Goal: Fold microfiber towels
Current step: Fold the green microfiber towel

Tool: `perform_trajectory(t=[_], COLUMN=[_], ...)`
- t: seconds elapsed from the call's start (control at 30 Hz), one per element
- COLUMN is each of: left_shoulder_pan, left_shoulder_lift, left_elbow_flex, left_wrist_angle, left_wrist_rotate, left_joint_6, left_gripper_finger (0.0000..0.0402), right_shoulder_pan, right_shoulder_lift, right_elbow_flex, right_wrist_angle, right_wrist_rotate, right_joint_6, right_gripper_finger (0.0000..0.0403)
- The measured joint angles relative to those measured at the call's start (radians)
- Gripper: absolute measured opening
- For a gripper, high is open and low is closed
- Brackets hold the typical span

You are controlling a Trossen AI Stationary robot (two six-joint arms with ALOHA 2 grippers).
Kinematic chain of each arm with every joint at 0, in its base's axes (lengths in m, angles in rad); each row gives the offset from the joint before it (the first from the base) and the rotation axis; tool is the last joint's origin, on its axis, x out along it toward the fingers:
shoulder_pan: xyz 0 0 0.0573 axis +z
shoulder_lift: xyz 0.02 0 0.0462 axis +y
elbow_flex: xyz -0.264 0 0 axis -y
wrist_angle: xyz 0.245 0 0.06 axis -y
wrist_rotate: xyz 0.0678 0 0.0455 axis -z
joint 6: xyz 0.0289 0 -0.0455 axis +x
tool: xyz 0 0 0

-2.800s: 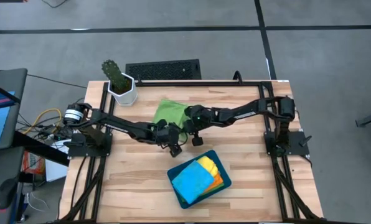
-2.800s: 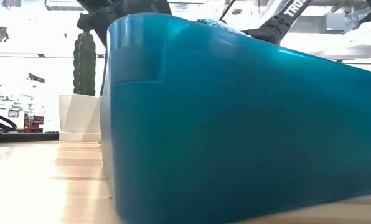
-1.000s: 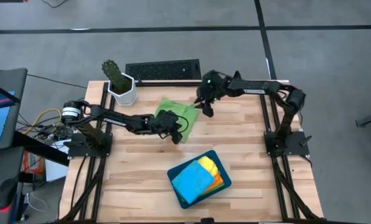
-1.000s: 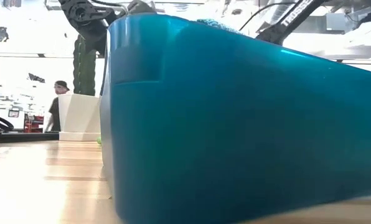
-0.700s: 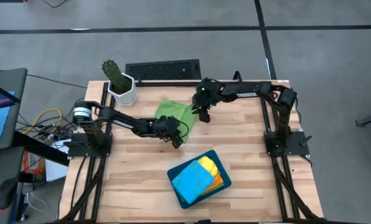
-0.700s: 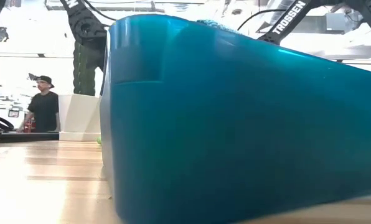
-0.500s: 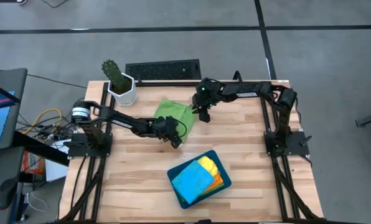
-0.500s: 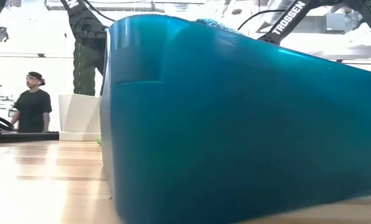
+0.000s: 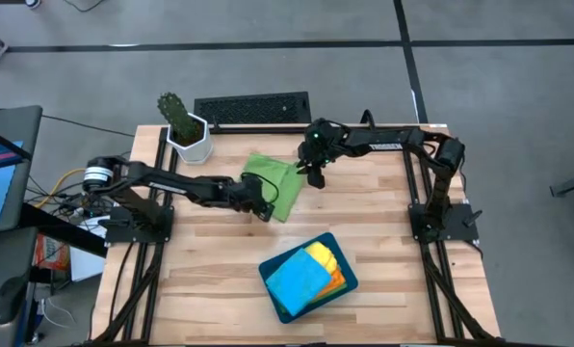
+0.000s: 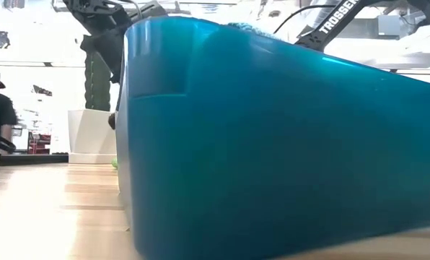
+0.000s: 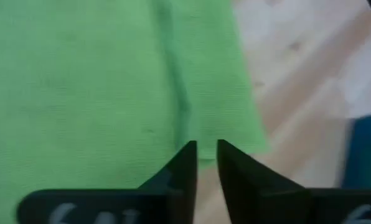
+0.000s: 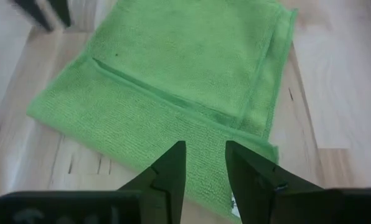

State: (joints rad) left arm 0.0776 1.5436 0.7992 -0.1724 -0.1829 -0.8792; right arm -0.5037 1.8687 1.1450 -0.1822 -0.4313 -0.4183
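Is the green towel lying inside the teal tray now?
No, the green towel lies on the bare table, apart from the teal tray that holds the other towels.

A robotics lab: arm-rigged wooden table (image 9: 210,280) on grey floor (image 9: 268,67).

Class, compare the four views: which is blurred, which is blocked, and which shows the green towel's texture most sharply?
Left wrist view: blurred, the green towel a soft smear. Low view: mostly blocked by the teal tray, with the room behind it bright and washed out. Right wrist view: sharpest, showing weave and hem. High view: evenly lit, the towel small.
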Motion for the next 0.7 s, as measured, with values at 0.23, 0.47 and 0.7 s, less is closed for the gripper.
perform_trajectory(t=[0.23, 0.47, 0.7], left_shoulder_pan=[0.000, 0.000, 0.001], left_shoulder_lift=[0.025, 0.087, 0.148], left_elbow_flex=[-0.004, -0.002, -0.002], left_wrist_angle=[0.031, 0.084, 0.107], left_wrist_rotate=[0.042, 0.076, 0.083], left_joint_6=[-0.089, -0.113, -0.133], left_gripper_finger=[0.0158, 0.0205, 0.0188], right_shoulder_pan=[0.006, 0.006, 0.006], right_shoulder_lift=[0.000, 0.000, 0.000], right_elbow_flex=[0.000, 0.000, 0.000], right_wrist_angle=[0.003, 0.004, 0.003], right_wrist_rotate=[-0.006, -0.013, -0.016], right_joint_6=[0.010, 0.026, 0.027], right_gripper_finger=[0.0138, 0.0137, 0.0135])
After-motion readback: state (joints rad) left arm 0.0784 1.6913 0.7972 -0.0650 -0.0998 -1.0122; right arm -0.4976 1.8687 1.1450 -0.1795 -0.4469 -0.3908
